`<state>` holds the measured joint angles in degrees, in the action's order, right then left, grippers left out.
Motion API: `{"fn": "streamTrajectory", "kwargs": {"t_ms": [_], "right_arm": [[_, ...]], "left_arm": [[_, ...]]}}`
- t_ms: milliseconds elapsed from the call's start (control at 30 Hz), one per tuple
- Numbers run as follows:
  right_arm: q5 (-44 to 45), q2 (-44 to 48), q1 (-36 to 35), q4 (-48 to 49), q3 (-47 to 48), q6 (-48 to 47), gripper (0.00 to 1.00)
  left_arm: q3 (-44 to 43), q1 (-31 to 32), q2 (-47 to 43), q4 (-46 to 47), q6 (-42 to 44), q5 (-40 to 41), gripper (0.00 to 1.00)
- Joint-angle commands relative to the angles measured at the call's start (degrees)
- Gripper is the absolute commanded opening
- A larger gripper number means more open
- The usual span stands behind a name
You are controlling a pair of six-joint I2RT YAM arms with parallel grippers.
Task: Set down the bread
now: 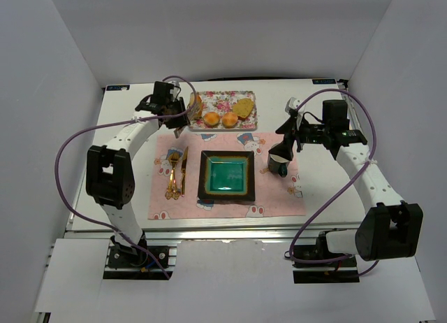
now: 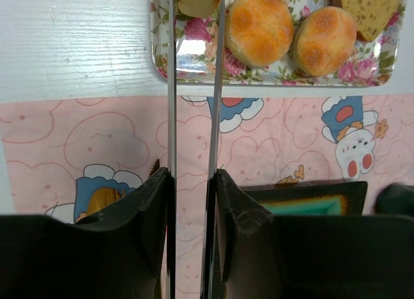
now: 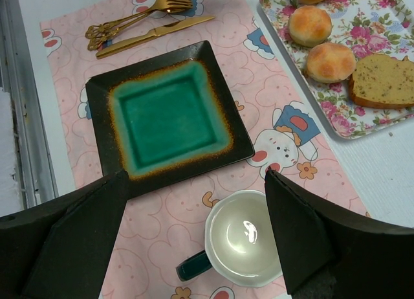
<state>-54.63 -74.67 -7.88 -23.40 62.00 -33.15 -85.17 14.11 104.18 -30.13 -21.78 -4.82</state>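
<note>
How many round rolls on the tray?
3 round rolls. One at the left end of the floral tray, flanked by the left gripper; two lie side by side mid-tray, beside the bread slice. None seems hidden.

Bright, even light fills every view, and shadows stay soft. Glare shines inside the cup (image 3: 249,244) near the middle. The tray (image 2: 191,50) glints at eleven o'clock.

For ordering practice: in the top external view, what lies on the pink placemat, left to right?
Gold fork, gold knife, dark square plate with green centre, mug with white inside and dark handle.
</note>
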Motion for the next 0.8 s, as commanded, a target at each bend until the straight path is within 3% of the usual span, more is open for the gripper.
{"fn": "streamTrajectory", "kwargs": {"t_ms": [0,167,300,567,767], "right_arm": [[-1.97,1.46,0.41,1.43,-0.04,0.54,0.89],[-2.23,1.72,0.5,0.99,0.14,0.45,0.9],[-2.15,2.25,0.5,0.64,0.32,0.36,0.89],[-1.18,2.87,1.11,-1.3,1.46,-1.13,0.89],[-0.39,3.66,2.51,-2.53,2.77,-2.27,0.9]], "left_arm": [[-2.11,0.39,-0.29,-0.19,0.95,0.95,0.39],[-1.85,0.57,-2.4,0.51,1.3,2.01,0.17],[-1.85,1.01,-6.61,0.07,1.48,2.01,0.08],[4.82,3.9,-19.53,-3.96,-3.51,-6.68,0.0],[17.65,13.12,-33.76,-4.4,-15.21,-9.94,0.0]]}}
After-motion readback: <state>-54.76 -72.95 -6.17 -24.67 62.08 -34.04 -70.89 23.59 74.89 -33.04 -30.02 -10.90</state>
